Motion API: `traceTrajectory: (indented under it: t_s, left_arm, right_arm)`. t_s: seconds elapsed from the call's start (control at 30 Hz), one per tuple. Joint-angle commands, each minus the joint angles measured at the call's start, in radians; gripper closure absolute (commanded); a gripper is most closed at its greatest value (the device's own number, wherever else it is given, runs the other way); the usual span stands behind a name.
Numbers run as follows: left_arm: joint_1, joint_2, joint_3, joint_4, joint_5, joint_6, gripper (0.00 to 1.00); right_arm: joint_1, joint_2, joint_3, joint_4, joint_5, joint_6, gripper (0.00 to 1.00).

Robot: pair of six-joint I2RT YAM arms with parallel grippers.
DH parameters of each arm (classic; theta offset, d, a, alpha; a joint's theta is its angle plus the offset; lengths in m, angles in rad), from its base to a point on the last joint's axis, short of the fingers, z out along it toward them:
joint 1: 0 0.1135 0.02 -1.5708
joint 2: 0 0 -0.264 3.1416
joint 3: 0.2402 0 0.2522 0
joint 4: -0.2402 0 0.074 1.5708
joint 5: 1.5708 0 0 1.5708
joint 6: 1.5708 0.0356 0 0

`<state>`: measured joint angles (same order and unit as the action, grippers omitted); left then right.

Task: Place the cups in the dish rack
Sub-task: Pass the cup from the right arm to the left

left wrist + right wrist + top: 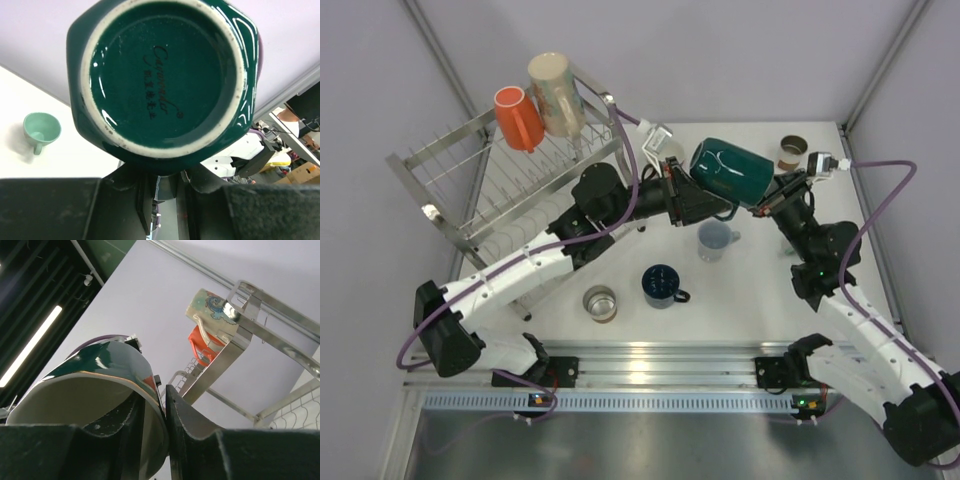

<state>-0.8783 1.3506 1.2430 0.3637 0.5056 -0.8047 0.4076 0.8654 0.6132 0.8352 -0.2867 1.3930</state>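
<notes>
Currently the dark teal glazed ceramic mug [732, 170] lies on its side in the air above the far middle of the white worktop [750, 300], between the two arms. The right gripper [767, 203] pinches its rim wall, one finger [125, 440] inside and the other outside. The left gripper [694, 198] is at the mug's base end, by the handle. Its fingers [130, 210] stand narrowly apart, but I cannot tell whether they press on the mug or its handle. The stainless-steel wire dish rack [510, 185] fills the far left corner, carrying an orange mug [518, 118] and a tall beige cup [556, 95] on its upper tier.
</notes>
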Motion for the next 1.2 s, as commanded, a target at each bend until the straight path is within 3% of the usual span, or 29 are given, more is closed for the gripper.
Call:
traceTrajectory:
  t_s: [0.0, 0.13, 0.33, 0.53, 0.73, 1.17]
  left_arm:
    - [-0.005, -0.041, 0.045, 0.026, -0.09, 0.042, 1.0]
    - [-0.004, -0.051, 0.062, -0.009, -0.111, 0.059, 1.0]
    - [-0.004, -0.085, 0.064, -0.055, -0.182, 0.075, 1.0]
    - [-0.004, -0.116, 0.062, -0.072, -0.205, 0.102, 1.0]
    - [-0.004, -0.14, 0.139, -0.222, -0.289, 0.194, 1.0]
    - [-0.004, -0.202, 0.291, -0.552, -0.644, 0.445, 1.0]
  right_arm:
    - [0.03, -0.051, 0.014, 0.001, -0.002, -0.041, 0.76]
    - [0.031, -0.081, 0.016, -0.048, 0.012, -0.064, 0.62]
    - [0.028, -0.126, 0.007, -0.131, 0.035, -0.084, 0.5]
    - [0.028, -0.163, -0.009, -0.179, 0.055, -0.094, 0.48]
    - [0.028, -0.229, -0.027, -0.254, 0.09, -0.107, 0.47]
    - [0.028, -0.325, 0.022, -0.492, 0.169, -0.202, 0.42]
